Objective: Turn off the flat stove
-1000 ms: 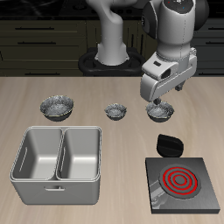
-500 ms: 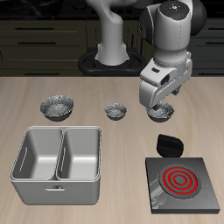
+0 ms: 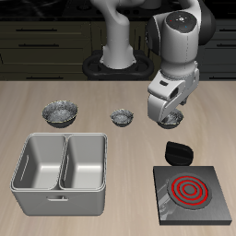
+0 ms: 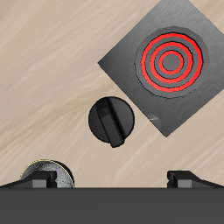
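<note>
overhead, the pincer (image 3: pixel 170 118) hangs above the counter (image 3: pixel 111 152), over one of the small bowls and well back from the flat stove (image 3: pixel 192 193). in the wrist view both fingertips (image 4: pixel 39 179) show far apart with nothing between them, so the jaws stand wide and hold nothing.

the flat stove lies near the counter's front edge, a thin dark grey square slab. its ring coils (image 3: pixel 190 190) glow red, seen also in the wrist view (image 4: pixel 171 62). the black rounded knob (image 3: pixel 178 151) sits just behind the slab, on the side away from the front edge; in the wrist view the knob (image 4: pixel 111 121) shows a raised bar across its top, and it lies between the pincer and the slab. the pincer is apart from the knob, not touching it.

three small speckled bowls stand in a row farther back: one (image 3: pixel 61 112) larger, one (image 3: pixel 123 117) in the middle, and one (image 3: pixel 169 117) partly hidden under the pincer. a grey double-basin metal tub (image 3: pixel 61 164) sits beside the stove, near the front edge.
</note>
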